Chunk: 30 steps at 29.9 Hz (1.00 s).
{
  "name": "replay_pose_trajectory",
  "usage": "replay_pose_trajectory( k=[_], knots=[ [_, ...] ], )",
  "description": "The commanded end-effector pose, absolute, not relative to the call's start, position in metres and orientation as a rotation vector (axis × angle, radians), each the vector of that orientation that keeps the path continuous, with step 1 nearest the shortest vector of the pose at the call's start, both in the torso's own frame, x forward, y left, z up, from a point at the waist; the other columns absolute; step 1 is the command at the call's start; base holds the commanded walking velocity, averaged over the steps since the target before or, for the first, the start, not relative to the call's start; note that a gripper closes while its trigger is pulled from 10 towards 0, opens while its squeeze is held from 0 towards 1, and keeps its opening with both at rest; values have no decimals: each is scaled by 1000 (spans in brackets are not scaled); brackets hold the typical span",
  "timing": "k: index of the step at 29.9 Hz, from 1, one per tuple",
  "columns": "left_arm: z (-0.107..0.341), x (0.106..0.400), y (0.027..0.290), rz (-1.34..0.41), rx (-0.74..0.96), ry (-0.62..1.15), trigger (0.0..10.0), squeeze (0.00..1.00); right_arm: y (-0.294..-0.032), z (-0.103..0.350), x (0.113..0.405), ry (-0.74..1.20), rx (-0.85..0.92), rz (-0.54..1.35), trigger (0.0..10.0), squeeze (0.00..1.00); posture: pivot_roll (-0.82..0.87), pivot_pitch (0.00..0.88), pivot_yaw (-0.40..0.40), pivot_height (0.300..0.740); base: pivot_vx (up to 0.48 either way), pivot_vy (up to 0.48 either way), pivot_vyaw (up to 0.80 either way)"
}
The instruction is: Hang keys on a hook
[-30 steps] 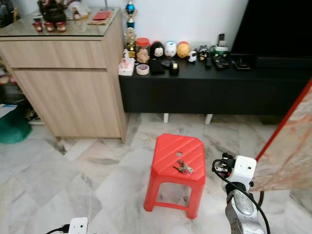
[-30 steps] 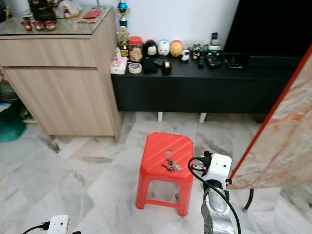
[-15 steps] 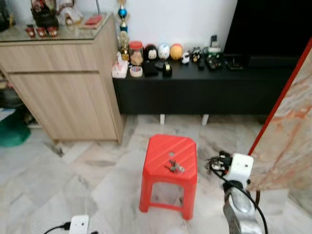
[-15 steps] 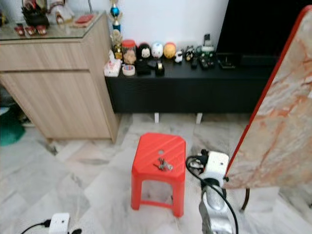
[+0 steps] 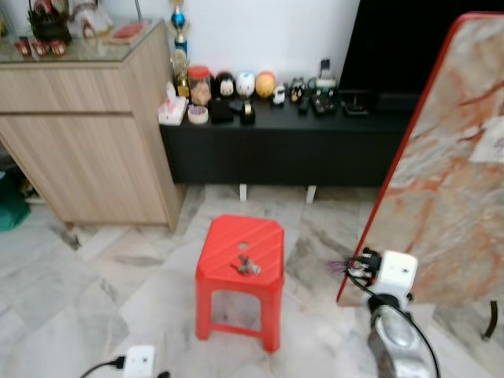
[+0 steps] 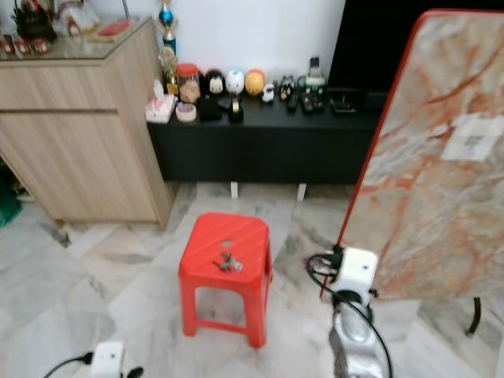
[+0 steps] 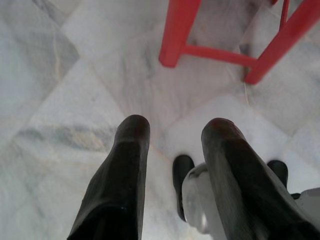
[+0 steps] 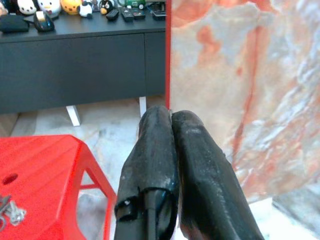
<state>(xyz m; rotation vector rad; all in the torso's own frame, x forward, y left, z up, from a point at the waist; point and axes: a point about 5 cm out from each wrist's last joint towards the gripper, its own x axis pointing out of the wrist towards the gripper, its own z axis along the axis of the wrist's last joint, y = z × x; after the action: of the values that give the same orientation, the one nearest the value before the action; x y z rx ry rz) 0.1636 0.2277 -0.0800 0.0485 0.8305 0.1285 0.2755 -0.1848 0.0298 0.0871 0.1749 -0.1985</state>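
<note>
So the keys (image 5: 246, 266) are lying on top of a red stool (image 5: 264, 236), right about dead center of the seat, just below the little hole in it. The stool stands on a marble floor (image 5: 87, 283), in front of a long black cabinet (image 5: 276, 146) loaded with small figurines and remotes. At about 10 o'clock from the stool there's a wooden cupboard (image 5: 87, 150). At roughly 3 o'clock, a big marble-patterned slab with a red edge (image 5: 441, 181) leans upright.

The right gripper (image 8: 170, 117) is up near the stool's right side, well apart from the keys, fingers clenched together with nothing between them. The left gripper (image 7: 172, 132) hangs low over the floor by the stool's legs, fingers spread apart, not touching anything. Down at 7 o'clock there's the white wrist part of my left arm with a black cord.
</note>
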Motion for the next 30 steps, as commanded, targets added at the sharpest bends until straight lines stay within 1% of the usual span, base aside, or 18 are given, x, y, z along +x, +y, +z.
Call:
replay_pose_trajectory(
  k=[1,19,30],
  knots=[
    [-81,161,229,133,50,843,10000,0,-181,33,278,158,78,-182,10000,0,57,0,-37,740,0,-322,0],
    [-82,159,229,135,43,855,10000,0,-181,34,279,152,79,-180,10000,0,56,0,-38,740,0,-314,0],
    [-83,158,230,144,33,857,10000,0,-181,35,280,142,84,-179,10000,0,51,0,-37,740,0,0,0]
  ],
)
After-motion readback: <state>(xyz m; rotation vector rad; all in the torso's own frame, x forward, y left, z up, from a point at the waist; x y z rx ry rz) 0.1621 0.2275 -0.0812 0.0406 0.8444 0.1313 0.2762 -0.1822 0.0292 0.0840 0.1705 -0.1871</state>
